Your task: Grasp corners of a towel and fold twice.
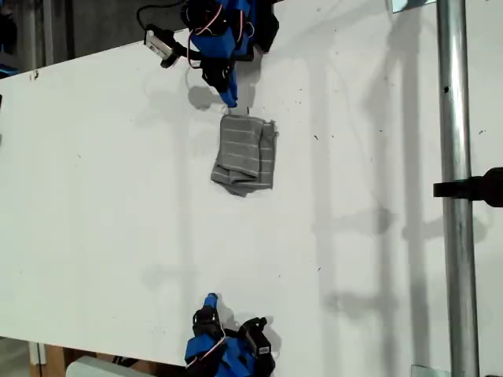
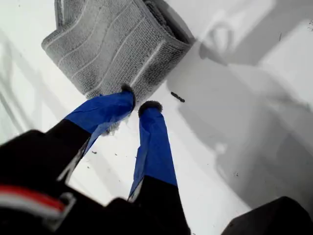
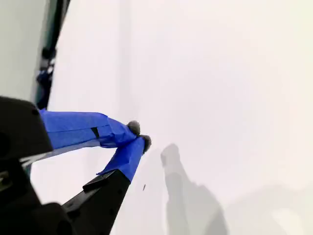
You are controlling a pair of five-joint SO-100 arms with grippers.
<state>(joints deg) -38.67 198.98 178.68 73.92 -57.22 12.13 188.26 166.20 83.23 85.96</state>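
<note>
The grey, soft cloth towel with thin pale parallel stripes lies folded into a compact bundle on the white flat table, directly ahead of my first gripper, which sits near the top edge of the exterior view. In the first wrist view the towel fills the area just beyond the blue-taped fingertips. My first gripper has its jaws drawn narrow, a small gap between the tips, and nothing is held between them. One fingertip overlaps the towel's near edge in that view; whether it touches the fabric cannot be told. The folded layers show at the towel's edge farthest from the tips, and a small dark speck lies on the table just beside the towel.

My second gripper rests near the bottom edge of the exterior view, well apart from the towel. In the second wrist view my second gripper has its blue-taped tips meeting, closed on nothing, over bare white table.
</note>
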